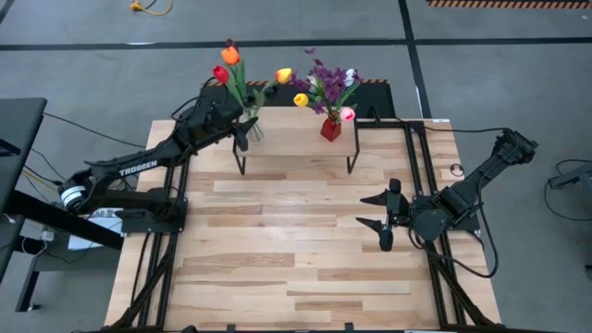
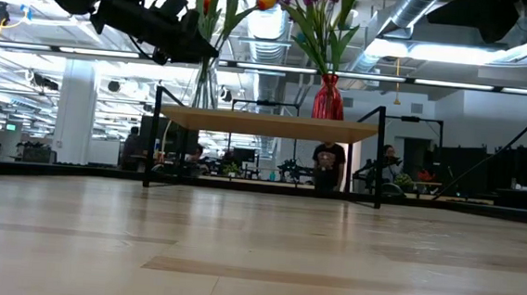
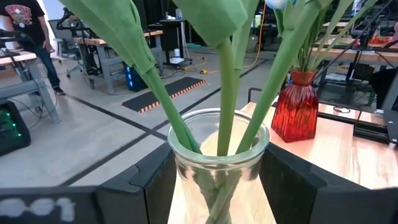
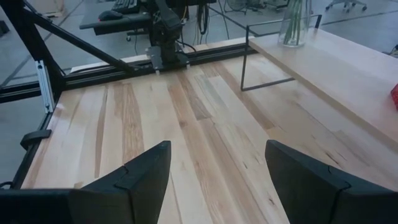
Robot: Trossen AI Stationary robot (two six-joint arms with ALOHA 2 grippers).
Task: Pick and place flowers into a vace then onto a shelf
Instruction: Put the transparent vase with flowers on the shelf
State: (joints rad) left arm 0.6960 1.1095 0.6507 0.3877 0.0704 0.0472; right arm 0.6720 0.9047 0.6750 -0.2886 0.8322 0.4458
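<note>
A clear glass vase (image 1: 252, 127) (image 2: 205, 86) stands at the left end of the light-wood shelf (image 1: 296, 148) (image 2: 270, 125). It holds red, orange and yellow tulips (image 1: 230, 55) on green stems (image 3: 227, 93). My left gripper (image 1: 244, 130) (image 3: 217, 171) is shut on this vase. A red vase (image 1: 330, 128) (image 2: 328, 98) (image 3: 295, 112) with purple, yellow, pink and white flowers (image 1: 324, 88) stands on the shelf's right half. My right gripper (image 1: 384, 215) (image 4: 217, 168) hovers open over the table's right side, touching nothing. My left gripper pinches the clear vase's upper wall (image 3: 186, 168), just below the rim, between its two fingers (image 3: 149, 186), one on each side. It comes roughly level from the table's left. The vase is upright, and in the low view its base (image 2: 203, 106) appears to sit on the shelf.
The shelf stands on thin black legs (image 1: 243, 165) (image 2: 379, 165) at the table's far edge. Bare slatted tabletop (image 1: 287, 250) stretches in front of it. Black frame rails (image 1: 421, 157) run along both sides. People (image 2: 328, 161) (image 3: 25, 31) stand in the room beyond.
</note>
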